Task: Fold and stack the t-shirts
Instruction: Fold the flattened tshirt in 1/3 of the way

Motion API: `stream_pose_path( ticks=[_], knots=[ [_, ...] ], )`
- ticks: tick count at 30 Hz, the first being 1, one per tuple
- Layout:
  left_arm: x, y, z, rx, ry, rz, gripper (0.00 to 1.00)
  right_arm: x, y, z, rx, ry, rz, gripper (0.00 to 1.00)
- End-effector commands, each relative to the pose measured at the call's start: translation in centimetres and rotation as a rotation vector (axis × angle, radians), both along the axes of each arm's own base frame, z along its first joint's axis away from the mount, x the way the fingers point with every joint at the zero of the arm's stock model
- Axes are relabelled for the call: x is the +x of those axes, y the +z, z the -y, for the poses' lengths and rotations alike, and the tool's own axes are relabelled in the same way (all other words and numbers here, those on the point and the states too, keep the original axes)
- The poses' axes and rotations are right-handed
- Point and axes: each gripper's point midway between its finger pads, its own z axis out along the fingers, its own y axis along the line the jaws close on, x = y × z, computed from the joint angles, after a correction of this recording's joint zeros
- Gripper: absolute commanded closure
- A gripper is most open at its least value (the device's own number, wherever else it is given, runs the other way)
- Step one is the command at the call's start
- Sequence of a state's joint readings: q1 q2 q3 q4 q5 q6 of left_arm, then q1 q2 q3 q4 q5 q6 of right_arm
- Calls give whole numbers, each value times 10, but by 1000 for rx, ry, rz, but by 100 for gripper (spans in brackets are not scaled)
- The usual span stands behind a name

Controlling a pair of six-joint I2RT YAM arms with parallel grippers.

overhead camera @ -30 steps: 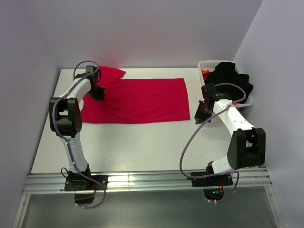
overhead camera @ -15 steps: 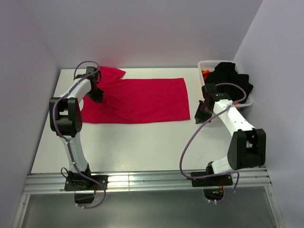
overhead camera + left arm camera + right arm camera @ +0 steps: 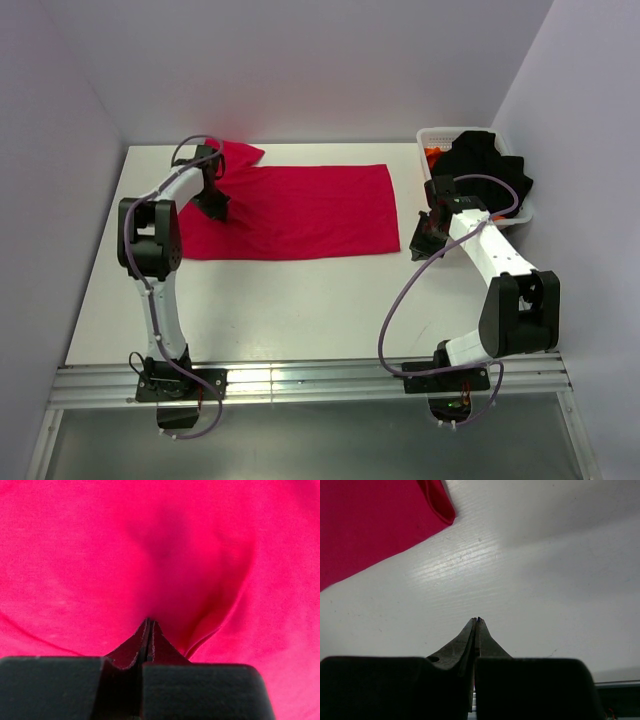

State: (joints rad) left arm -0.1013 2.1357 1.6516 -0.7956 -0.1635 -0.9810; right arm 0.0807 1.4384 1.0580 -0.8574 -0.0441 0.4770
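Observation:
A crimson-red t-shirt lies spread flat across the back of the table, one sleeve sticking out at its far left. My left gripper is shut, with its tips down on the shirt's left part. In the left wrist view red cloth fills the picture and a soft crease runs off beside the closed tips; no cloth shows between them. My right gripper is shut and empty well above the bare table, right of the shirt's right edge. A black t-shirt and an orange one sit in the basket.
The white lattice basket stands at the back right, close behind my right arm. Walls close in on the left, back and right. The white table runs on in front of the red shirt to a metal rail at the near edge.
My left gripper and its arm have shifted right and slightly nearer over the red shirt. The shirt's outline looks the same. The right arm has barely moved.

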Motion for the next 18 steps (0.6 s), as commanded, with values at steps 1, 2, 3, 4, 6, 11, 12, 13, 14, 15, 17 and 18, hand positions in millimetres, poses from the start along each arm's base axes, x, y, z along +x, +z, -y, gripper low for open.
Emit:
stream_pose_path(
  ticks=[1,2,3,4,6,11,12,13,14,15,17,18],
  knots=[
    [20,19,19,-34,-31,60,100,-1,6,3,-20,6,29,100],
    [27,27,25,-52,-37,86,100,0,5,3,-18,7,29,100],
    [32,32,29,-63,-40,102,100,0,5,3,-18,7,31,100],
    [41,42,33,-75,-48,134,100,0,4,3,-17,7,27,100],
    [55,54,51,-129,-96,189,100,0,2,2,-14,7,24,100],
    [86,89,84,-237,-221,322,37,6,8,-3,15,16,40,100],
    [84,92,84,-209,-229,323,21,7,10,-5,24,19,49,100],
    [79,92,80,-187,-224,307,7,9,13,-7,34,26,59,92],
    [74,105,75,-166,-219,322,1,12,19,-11,56,33,77,53],
    [68,110,73,-160,-218,321,1,15,24,-13,67,36,99,25],
    [45,124,46,-55,-153,323,1,18,33,-17,90,49,128,0],
    [37,129,36,-29,-109,323,1,20,38,-18,96,50,149,0]
  ],
)
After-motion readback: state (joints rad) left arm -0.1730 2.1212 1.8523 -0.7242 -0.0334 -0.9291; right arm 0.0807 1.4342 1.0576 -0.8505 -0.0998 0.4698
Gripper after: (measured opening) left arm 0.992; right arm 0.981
